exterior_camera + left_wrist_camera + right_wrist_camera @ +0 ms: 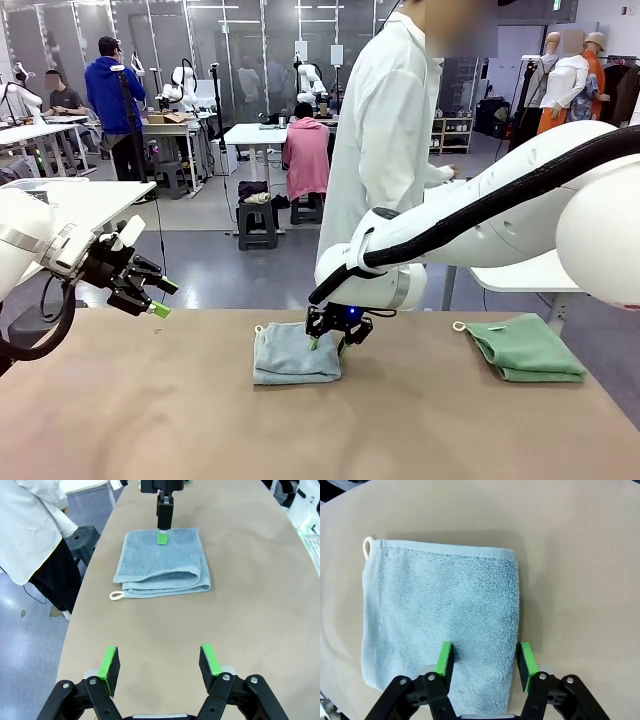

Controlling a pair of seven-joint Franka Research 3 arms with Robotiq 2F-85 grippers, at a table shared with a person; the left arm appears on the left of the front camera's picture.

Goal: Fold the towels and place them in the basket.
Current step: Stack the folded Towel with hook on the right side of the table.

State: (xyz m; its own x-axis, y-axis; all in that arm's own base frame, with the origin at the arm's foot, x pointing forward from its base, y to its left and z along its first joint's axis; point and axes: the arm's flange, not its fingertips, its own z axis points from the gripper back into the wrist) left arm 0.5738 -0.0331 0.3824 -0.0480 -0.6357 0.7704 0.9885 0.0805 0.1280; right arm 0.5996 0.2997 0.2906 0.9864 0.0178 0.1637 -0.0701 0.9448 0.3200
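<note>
A folded grey-blue towel (295,355) (160,565) (440,610) lies flat on the table, its hanging loop at the far-left corner. My right gripper (325,343) (162,532) (486,661) points down on the towel's right edge. Its jaws stand apart, one pad on the cloth and the other at the folded edge, with flat fabric between them. A mint green towel (525,348) lies folded at the right of the table. My left gripper (163,299) (159,665) hovers open above the table's left end, holding nothing. The basket is out of view.
The brown table (200,420) has bare room between the two towels and in front of them. A person in a white coat (385,130) (30,525) stands at the far side, close behind the grey-blue towel.
</note>
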